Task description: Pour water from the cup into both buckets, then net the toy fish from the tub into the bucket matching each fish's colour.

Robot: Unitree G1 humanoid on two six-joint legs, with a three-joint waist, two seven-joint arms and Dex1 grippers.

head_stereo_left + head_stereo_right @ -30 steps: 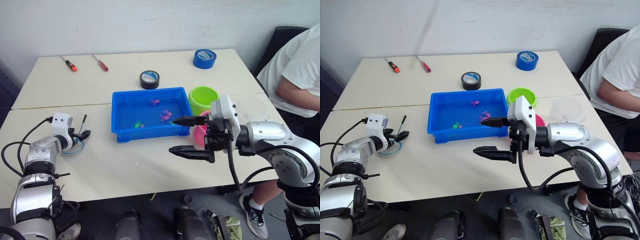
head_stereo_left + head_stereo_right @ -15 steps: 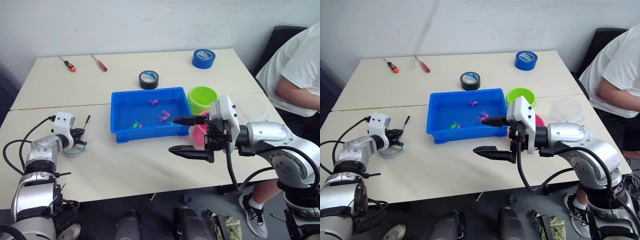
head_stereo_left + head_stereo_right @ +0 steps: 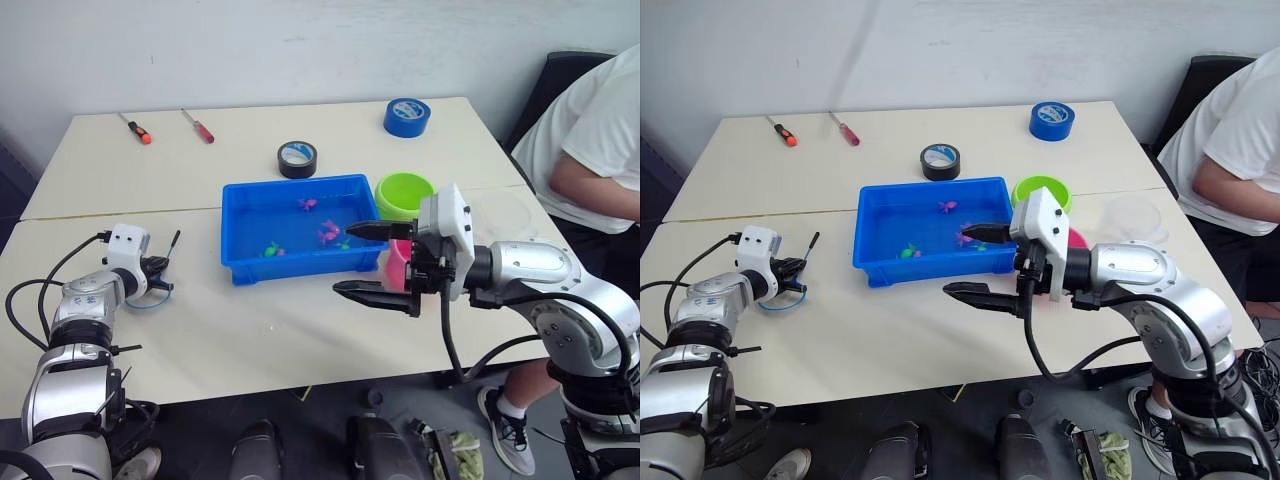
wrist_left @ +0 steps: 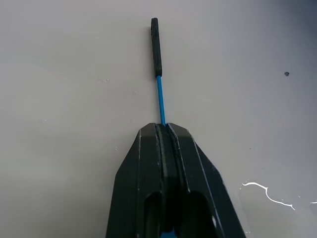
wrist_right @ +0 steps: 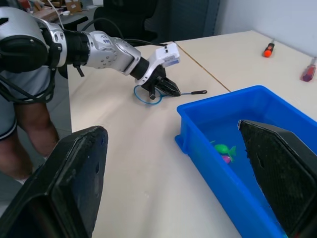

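Pinching the net (image 4: pixel 159 82) handle, left pincer (image 3: pixel 158 273) pressed together, hoop apparently behind it, right pincer (image 3: pixel 367 259) spread.

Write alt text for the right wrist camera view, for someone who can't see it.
Between the right claw's two wide-open black fingers, the left claw is shut on the net, which lies on the table. Nearby, the blue tub holds toy fish.

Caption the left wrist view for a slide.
Left gripper jaws shut on the net handle above the table.
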